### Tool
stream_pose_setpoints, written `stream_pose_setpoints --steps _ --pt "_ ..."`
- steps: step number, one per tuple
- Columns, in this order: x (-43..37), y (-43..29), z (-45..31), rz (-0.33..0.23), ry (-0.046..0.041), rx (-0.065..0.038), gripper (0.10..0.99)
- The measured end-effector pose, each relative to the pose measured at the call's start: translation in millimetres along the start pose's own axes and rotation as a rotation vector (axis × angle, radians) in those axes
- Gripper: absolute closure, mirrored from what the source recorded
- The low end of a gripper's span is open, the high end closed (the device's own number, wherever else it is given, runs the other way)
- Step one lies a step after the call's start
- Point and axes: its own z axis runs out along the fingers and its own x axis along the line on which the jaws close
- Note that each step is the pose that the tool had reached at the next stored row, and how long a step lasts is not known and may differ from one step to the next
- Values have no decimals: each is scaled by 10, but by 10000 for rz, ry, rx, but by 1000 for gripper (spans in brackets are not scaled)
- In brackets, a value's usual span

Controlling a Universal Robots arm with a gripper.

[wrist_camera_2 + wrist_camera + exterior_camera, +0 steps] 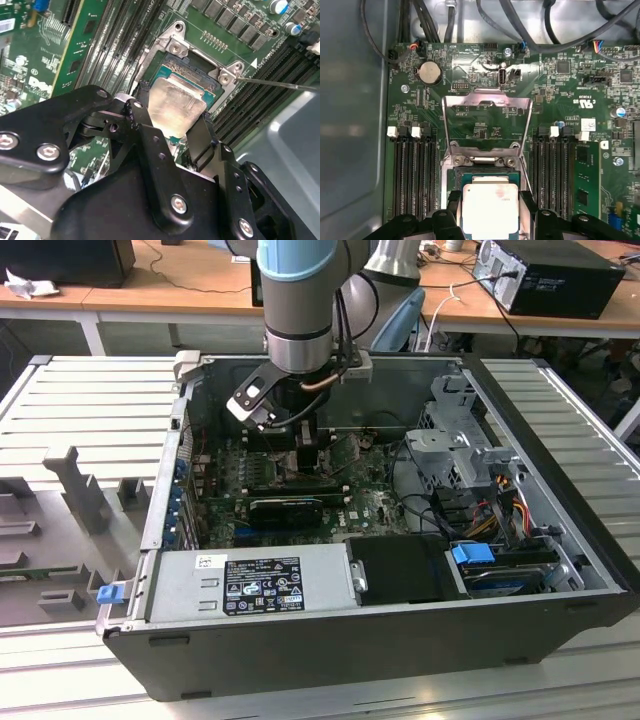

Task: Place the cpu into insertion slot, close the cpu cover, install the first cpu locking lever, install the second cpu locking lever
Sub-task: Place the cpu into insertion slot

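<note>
Exterior view: gripper (305, 452) reaches down inside the computer case (400, 650), above the insertion slot's circuit board (375, 502). Second wrist view: fingers (145, 130) clamp opposite edges of the cpu (175, 107), held directly over the insertion slot (194, 67); whether it is seated cannot be told. First wrist view: cpu cover (487, 101) stands raised just beyond the insertion slot.

One cpu (490, 209), one cover (486, 101), one insertion slot (482, 161).

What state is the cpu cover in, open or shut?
Open: in the first wrist view the cpu cover stands swung up off the insertion slot, board showing through its cut-out.
</note>
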Motion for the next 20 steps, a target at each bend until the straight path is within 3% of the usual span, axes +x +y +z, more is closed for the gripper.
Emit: stream_pose_setpoints --steps 11,17,19,20 --pt "45 -16 133 70 -5 29 545" --pt "45 -17 141 72 -5 31 545" --pt "45 -17 142 71 -5 30 529" --pt "45 -17 142 71 -5 30 467"
